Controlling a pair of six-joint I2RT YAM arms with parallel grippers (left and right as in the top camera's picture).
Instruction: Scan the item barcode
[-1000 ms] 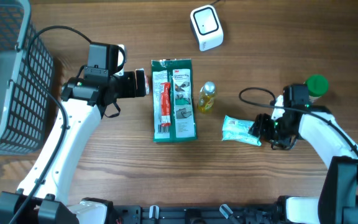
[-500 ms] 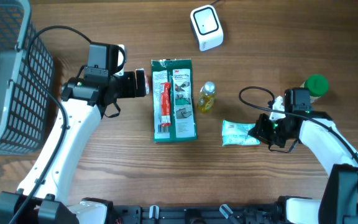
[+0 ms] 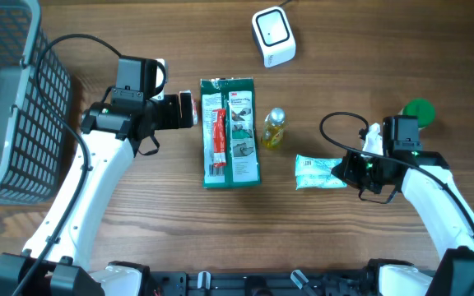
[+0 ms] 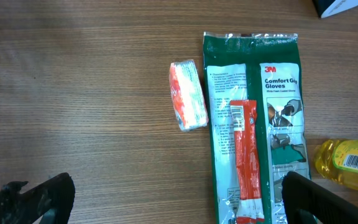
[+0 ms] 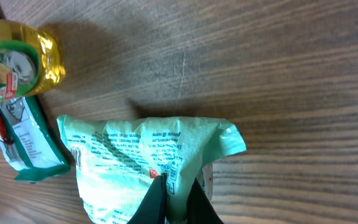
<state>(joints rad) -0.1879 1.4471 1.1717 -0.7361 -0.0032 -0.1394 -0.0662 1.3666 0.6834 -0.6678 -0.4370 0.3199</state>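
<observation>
1. a dark wire basket stands far left of the green glove pack.
2. the glove pack lies flat with a red sachet on its left half. the left pincer hangs just left of it, spread wide and holding nothing.
3. the mint pouch lies right of the glove pack, apart from it. the right pincer is pinched shut on the pouch's right edge.
4. the white scanner sits beyond the glove pack's far right corner, well apart from the pouch.
5. a yellow bottle lies just beside the glove pack's right edge. a green-capped bottle stands far right of the pack, partly behind the right arm.
6. a small orange-and-white packet lies just left of the glove pack, below the left pincer.
7. a second ago the right pincer stood part open at the pouch; it has since closed on it. the left arm has not moved.
8. the tabletop is brown wood grain.
</observation>
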